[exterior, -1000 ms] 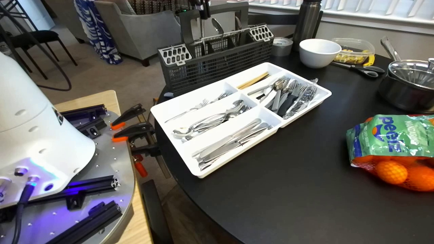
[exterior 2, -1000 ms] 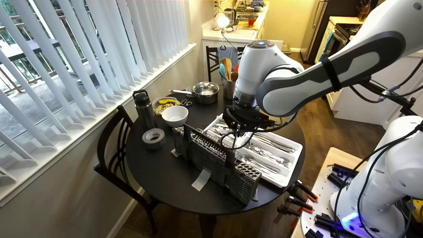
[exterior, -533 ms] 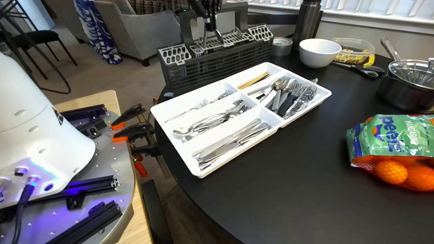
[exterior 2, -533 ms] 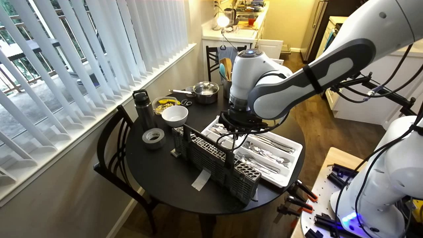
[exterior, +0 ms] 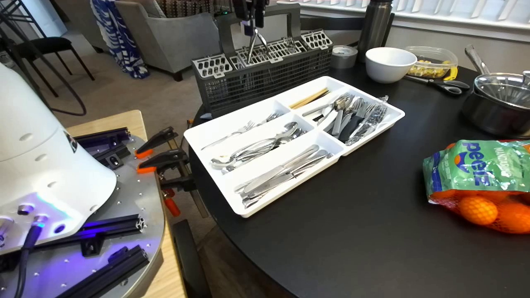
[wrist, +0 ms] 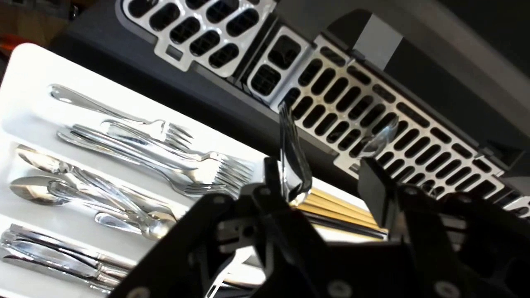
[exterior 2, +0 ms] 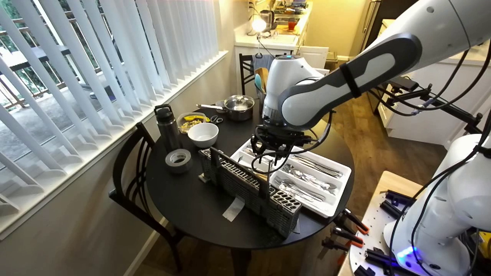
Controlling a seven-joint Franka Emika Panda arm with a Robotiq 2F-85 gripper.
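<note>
My gripper [wrist: 323, 182] hangs over the dark cutlery basket [exterior: 265, 78], its jaws apart. Inside the gap, close against the finger [wrist: 272, 176] at the left, stands a shiny metal utensil [wrist: 296, 163]. Whether it touches that finger I cannot tell. Beyond the tip of the opposite finger [wrist: 374, 194], a spoon-like utensil [wrist: 380, 138] pokes up at the lattice lid [wrist: 352, 107]. In an exterior view two silver utensils [exterior: 251, 49] spread downward from beneath the gripper [exterior: 254, 22] to the lid; their lower ends are hidden.
Beside the basket lies a white tray [exterior: 244, 182] with forks, spoons, knives and chopsticks [wrist: 335, 207] in separate compartments. A tape roll [exterior 2: 178, 161], white bowl [exterior 2: 203, 135], bottle [exterior 2: 167, 126] and lidded pot [exterior 2: 239, 107] stand around. The basket's tall handle [exterior: 294, 20] rises behind the gripper.
My jaws have parted. The gripper first came lower toward the basket, then rose slightly. The middle lattice lid, tipped up a second ago, now lies flat. The basket has shifted a little.
</note>
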